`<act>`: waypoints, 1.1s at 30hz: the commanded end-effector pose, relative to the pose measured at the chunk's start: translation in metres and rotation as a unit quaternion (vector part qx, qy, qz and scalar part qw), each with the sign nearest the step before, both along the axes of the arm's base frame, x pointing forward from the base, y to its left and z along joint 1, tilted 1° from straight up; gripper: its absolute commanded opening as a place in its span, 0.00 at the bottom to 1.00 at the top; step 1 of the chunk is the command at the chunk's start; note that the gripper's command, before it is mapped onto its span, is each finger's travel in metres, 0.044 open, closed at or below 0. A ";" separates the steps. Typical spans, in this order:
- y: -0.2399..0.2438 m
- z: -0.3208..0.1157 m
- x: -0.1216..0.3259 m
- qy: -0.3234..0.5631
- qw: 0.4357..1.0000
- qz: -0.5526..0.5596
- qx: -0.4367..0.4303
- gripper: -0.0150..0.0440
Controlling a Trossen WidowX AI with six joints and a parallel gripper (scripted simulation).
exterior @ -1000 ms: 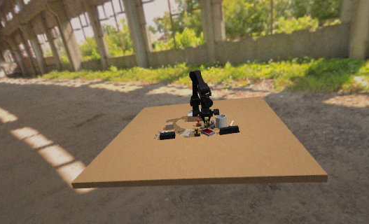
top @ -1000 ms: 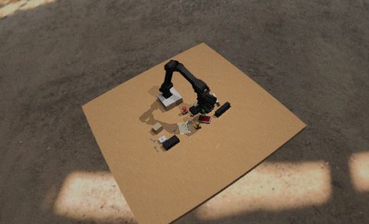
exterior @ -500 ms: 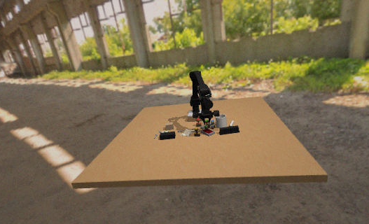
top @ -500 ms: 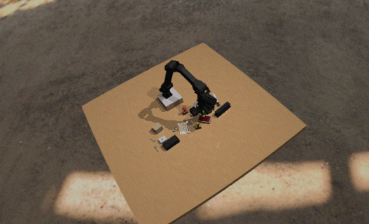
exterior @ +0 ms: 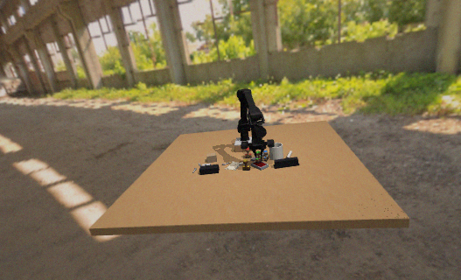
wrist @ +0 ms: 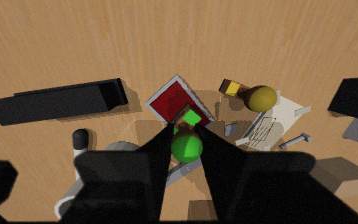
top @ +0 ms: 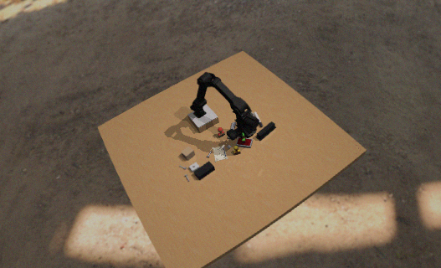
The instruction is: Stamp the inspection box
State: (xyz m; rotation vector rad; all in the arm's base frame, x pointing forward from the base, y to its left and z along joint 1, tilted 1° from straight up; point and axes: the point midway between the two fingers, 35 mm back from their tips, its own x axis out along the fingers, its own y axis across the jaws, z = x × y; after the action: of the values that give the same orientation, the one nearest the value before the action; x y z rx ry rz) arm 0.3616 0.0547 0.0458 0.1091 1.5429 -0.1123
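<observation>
The hand [top: 242, 132] [exterior: 258, 150] [wrist: 184, 127] is closed around the green-knobbed stamp [top: 243, 136] [exterior: 258, 155] [wrist: 187, 149], which is held with its knob up. The foot of this stamp is seen over the near corner of the red ink pad [top: 244, 143] [exterior: 260, 165] [wrist: 170, 100] in the wrist view; whether the pad is touched cannot be told. Beside the pad, the yellow-knobbed stamp [top: 236, 150] [exterior: 246, 164] [wrist: 261, 99] is placed close to the pale card [top: 219, 153] [exterior: 232, 166] [wrist: 282, 112]. Dark lines can be seen on the card, but no word can be read. A red-knobbed stamp [top: 220, 131] [exterior: 247, 150] is found nearer to the arm's base. Farther out, a long black block [top: 266, 131] [exterior: 286, 163] [wrist: 55, 102] and a shorter black block [top: 204, 171] [exterior: 209, 169] [wrist: 357, 95] are carried by the tabletop [top: 275, 176] [exterior: 244, 201] [wrist: 130, 30], on opposite sides of the pad.
</observation>
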 end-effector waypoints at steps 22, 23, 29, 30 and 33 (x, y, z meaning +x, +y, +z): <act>0.000 -0.015 -0.001 0.002 1.000 -0.001 0.000 0.25; 0.000 -0.015 -0.001 0.002 1.000 -0.001 0.000 0.25; 0.000 -0.016 -0.001 0.001 1.000 0.000 0.000 0.25; 0.000 -0.017 -0.001 0.001 1.000 0.000 0.000 0.25; 0.000 -0.017 -0.001 0.001 1.000 0.000 0.000 0.25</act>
State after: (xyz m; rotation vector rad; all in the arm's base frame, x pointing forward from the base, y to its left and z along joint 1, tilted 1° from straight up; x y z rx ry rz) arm 0.3605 0.0549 0.0298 0.1080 1.5457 -0.1122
